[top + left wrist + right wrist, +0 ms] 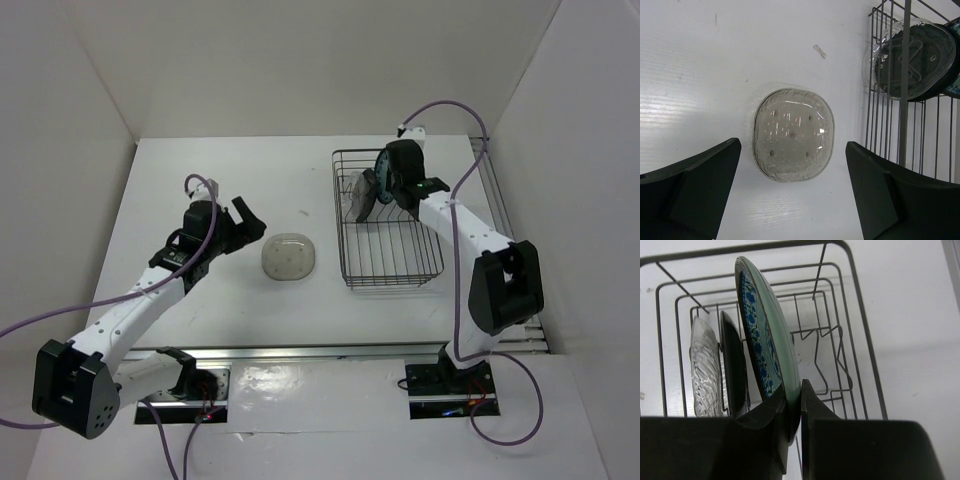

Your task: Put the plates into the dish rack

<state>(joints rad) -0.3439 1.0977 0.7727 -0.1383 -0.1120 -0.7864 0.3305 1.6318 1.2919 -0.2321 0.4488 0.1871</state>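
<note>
**Tabletop** [200,180]: white; carries everything below.

**Rack** [395,262]: dark wire basket with divider prongs at its far end.

**Left fingers** [695,185]: wide apart, empty, hovering left of the rack, beside the beige plate.

**Right fingers** [765,430]: clamped on the upper rim of the blue-green plate, inside the rack's far end.

**Blue-green plate** [760,325]: on edge and tilted, just beside the black plate. Whether it sits between prongs cannot be told.

**Black plate** [735,365]: on edge in the rack.

**Clear plate** [705,370]: on edge in the rack, next to the black plate on the side away from the blue-green one.

**Beige plate** [290,258]: flat on the tabletop, left of the rack; not loaded.

**Risks:** released unseated, the tilted blue-green plate may tip onto the black one or slide down. The beige plate lies flat, so fingers closing on it may push it along instead of gripping.
</note>
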